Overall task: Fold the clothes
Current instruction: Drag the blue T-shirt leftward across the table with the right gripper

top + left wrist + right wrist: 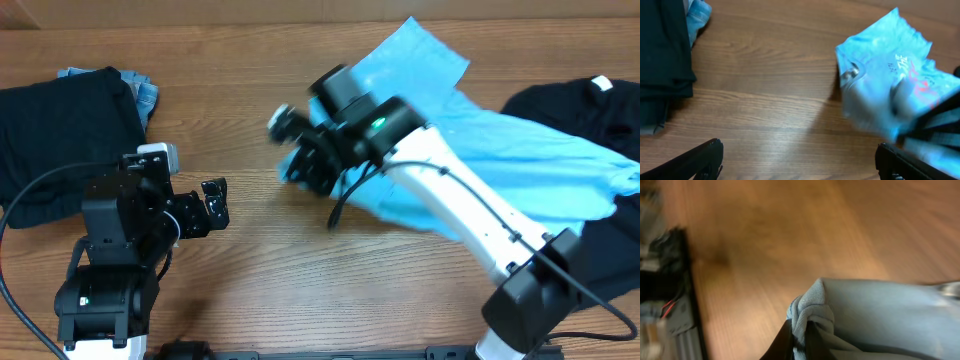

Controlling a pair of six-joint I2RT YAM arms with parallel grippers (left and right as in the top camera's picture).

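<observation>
A light blue T-shirt (500, 150) lies spread across the right middle of the table. My right gripper (300, 165) is shut on a bunched fold of it (807, 310) and holds that edge lifted at the table's centre; the arm looks blurred. The shirt also shows in the left wrist view (890, 85), with printed lettering. My left gripper (215, 205) is open and empty over bare wood at the left front, its fingers wide apart (800, 165). A black garment (590, 105) lies at the far right, partly under the blue shirt.
A folded black garment (60, 130) lies at the left on top of a blue denim piece (145, 95). It also shows in the left wrist view (662, 55). Bare wooden tabletop (260, 280) lies between the arms.
</observation>
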